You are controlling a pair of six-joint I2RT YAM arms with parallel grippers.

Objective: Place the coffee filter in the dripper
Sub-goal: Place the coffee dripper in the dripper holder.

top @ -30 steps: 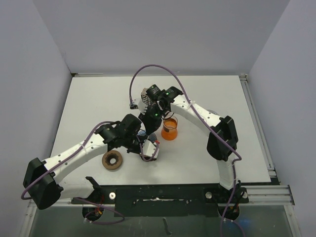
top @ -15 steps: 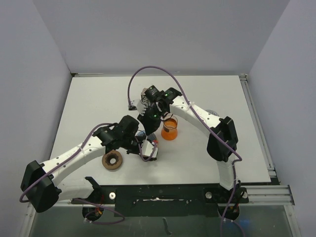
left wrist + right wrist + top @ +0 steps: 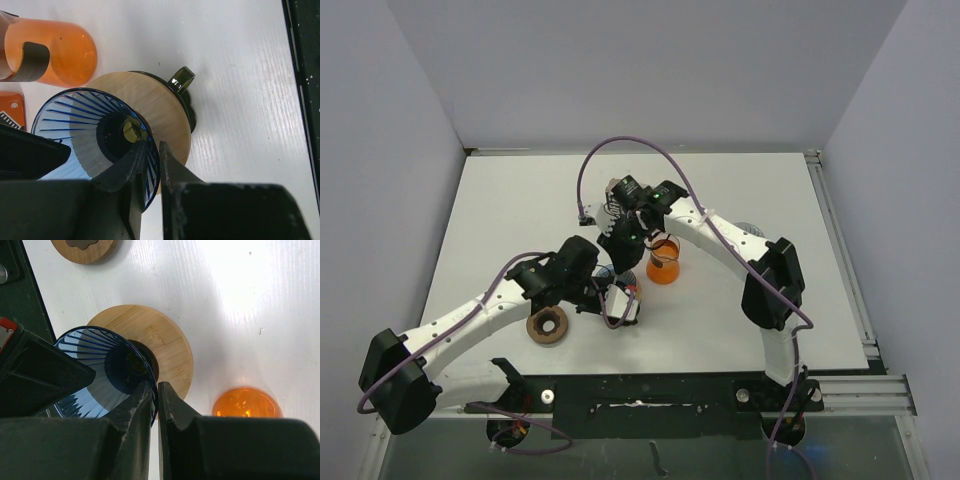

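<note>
The dripper (image 3: 75, 117) is a blue ribbed glass cone on a round wooden base (image 3: 160, 107), standing upright with its mouth up. I see no coffee filter in the cone (image 3: 100, 390); the wooden base shows pale through its glass. My left gripper (image 3: 152, 146) is shut on the cone's rim, one finger inside and one outside. My right gripper (image 3: 155, 386) pinches the rim of the dripper (image 3: 95, 342) the same way. I cannot tell whether the fingers also clamp a coffee filter. From above, both grippers (image 3: 612, 285) (image 3: 622, 258) hide most of the dripper (image 3: 605, 271).
An orange beaker (image 3: 663, 262) stands just right of the dripper, close to the right gripper (image 3: 245, 402). A wooden ring (image 3: 548, 325) lies on the table to the left, beside the left forearm. White walls close in the table on three sides.
Both arms have shifted only slightly, and the cable loop above the right wrist has sunk a little. Both grips on the dripper rim are the same.
</note>
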